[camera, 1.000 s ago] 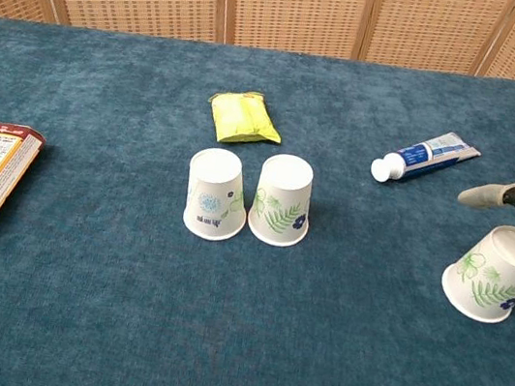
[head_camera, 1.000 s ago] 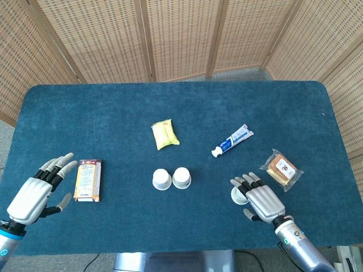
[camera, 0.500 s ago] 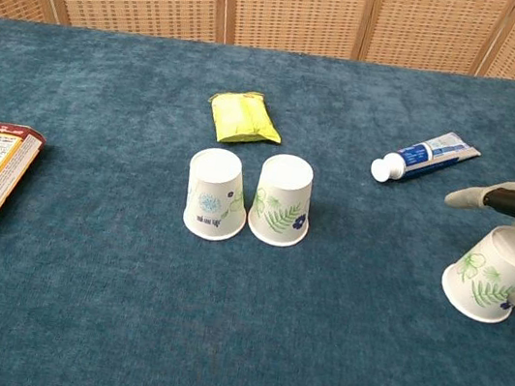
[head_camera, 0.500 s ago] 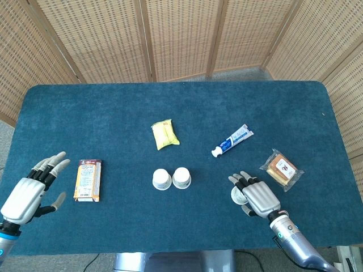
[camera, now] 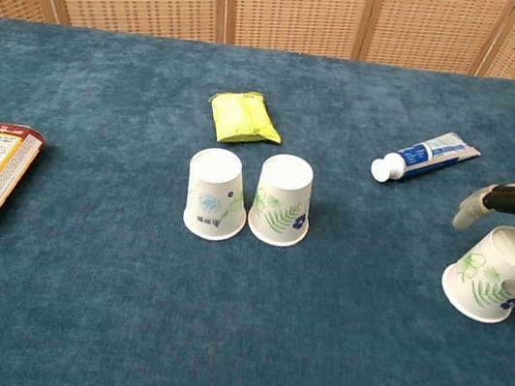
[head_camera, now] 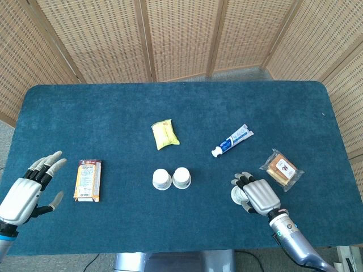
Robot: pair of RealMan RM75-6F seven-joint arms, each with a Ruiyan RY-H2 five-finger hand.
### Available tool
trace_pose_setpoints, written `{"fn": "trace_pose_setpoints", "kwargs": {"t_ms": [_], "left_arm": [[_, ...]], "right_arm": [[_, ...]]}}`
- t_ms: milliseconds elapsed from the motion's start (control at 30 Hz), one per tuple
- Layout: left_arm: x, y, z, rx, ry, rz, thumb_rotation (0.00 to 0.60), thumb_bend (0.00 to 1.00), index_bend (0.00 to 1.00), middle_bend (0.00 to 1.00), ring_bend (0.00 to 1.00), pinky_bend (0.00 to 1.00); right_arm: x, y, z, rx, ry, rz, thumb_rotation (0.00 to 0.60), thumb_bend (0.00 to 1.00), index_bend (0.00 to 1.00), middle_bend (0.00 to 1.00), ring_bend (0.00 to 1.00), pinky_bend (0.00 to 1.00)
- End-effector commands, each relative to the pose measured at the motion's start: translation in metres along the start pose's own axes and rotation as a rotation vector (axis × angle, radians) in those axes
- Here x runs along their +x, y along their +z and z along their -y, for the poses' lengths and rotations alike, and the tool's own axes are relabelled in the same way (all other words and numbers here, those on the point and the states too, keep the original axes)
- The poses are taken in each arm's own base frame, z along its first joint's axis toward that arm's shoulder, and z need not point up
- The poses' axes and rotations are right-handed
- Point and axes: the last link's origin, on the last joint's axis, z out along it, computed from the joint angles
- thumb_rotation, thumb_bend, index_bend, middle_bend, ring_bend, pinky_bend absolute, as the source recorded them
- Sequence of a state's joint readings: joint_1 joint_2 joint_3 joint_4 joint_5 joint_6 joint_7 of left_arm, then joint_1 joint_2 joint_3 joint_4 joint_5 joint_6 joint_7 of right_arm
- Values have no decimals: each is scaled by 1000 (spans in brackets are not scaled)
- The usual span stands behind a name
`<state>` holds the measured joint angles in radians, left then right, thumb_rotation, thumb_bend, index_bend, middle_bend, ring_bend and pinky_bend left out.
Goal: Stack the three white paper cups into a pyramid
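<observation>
Third paper cup (camera: 496, 274): inverted, under the right hand (head_camera: 258, 194), fingers (camera: 472, 205) curling round it, firm grip unconfirmed. Base pair of cups (camera: 249, 198): touching, mid-table, well to its left. Left hand (head_camera: 25, 190): fingers spread, empty, farther off.

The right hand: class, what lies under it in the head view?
Under the right hand sits a white paper cup, upside down, on the table. From above only a sliver of the cup shows; whether the fingers grip it is unclear.

The right hand (head_camera: 258, 196) has curled its fingers (camera: 472, 205) around the third cup (camera: 494, 275).
</observation>
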<state>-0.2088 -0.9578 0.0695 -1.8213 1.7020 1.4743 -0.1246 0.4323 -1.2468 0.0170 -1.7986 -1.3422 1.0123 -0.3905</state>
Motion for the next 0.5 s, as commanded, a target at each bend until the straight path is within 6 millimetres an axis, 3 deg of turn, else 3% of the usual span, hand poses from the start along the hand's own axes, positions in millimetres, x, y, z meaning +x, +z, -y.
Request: {"fn": "trace_pose_setpoints", "kwargs": {"t_ms": [33,500], "left_arm": [[0,0,0,-2,-1,1,600,491,0,0,0,84],[-1,1,-3,-12,-5,-4,600,490,0,0,0,113]], "right_arm": [[-1,0,0,-2,4,3,600,426,290,219,172,618],[-3,1,-1,-9,8,6,600,460,423,341,284,698]]}}
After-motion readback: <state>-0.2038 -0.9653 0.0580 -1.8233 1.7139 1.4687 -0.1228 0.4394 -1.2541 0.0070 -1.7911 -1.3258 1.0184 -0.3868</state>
